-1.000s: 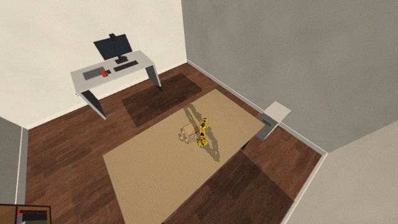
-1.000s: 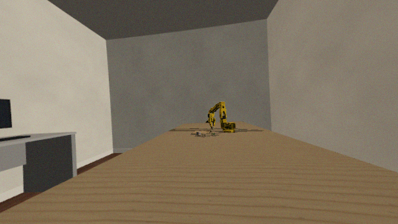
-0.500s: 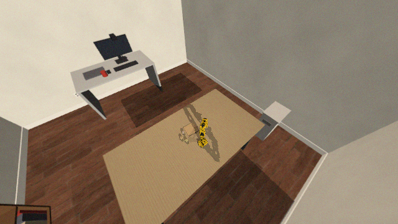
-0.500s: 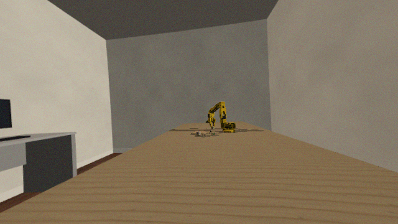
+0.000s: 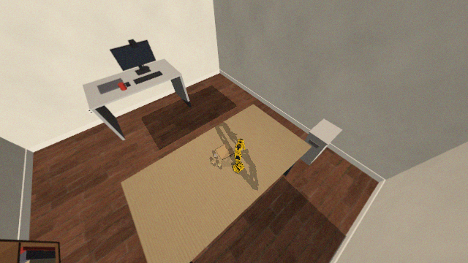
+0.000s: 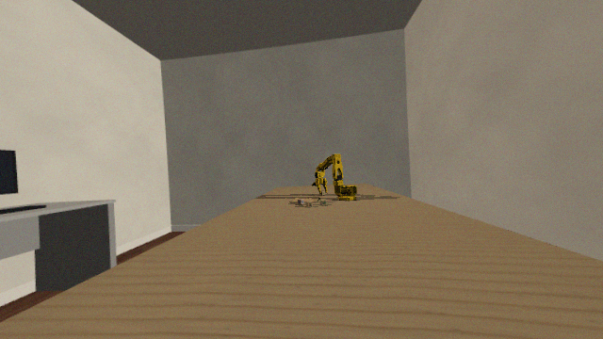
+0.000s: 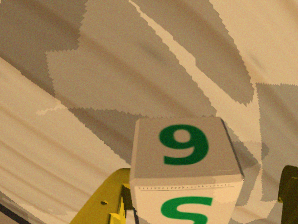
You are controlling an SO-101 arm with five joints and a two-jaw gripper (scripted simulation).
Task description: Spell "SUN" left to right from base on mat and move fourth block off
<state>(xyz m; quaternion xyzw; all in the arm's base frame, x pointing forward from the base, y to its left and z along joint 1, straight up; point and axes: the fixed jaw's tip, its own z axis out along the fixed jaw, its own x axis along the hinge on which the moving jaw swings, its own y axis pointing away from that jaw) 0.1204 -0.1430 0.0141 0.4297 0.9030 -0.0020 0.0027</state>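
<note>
- The bench (image 5: 175, 197) (image 6: 301, 264) (image 7: 30, 130) is long, has pale wood grain, and stands on the brown plank floor (image 5: 84, 172) in a room with grey and cream walls.
- The yellow arm (image 5: 238, 156) (image 6: 337, 169) stands on the bench, toward the far end in the exterior view; its shadows fall across the wood.
- The mat (image 5: 222, 151) is a small tan square on the bench, beside the arm.
- Small blocks (image 5: 216, 161) (image 6: 308, 203) are in a loose group near the mat, at its side away from the arm; their letters are too small to read there.
- In the wrist view one block (image 7: 185, 155) shows a green "9" on one face and a green "S" on the next, partly cut by the picture's edge.
- The claw (image 5: 240, 141) (image 6: 322, 192) (image 7: 204, 187) is partly spread, with this block seen between its fingers and a gap on the right side of the picture.
- A white desk (image 5: 106, 95) (image 6: 111, 226) carries a monitor, a keyboard and a red mug; I cannot see inside the mug.
- The shelf unit (image 5: 40, 241), at the lower left corner, has red and dark things inside.
- A light cabinet (image 5: 326, 130) is against the grey wall; its contents are hidden.

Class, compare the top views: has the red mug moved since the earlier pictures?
No. The mug sits at the same spot on the desk, beside the keyboard.
</note>
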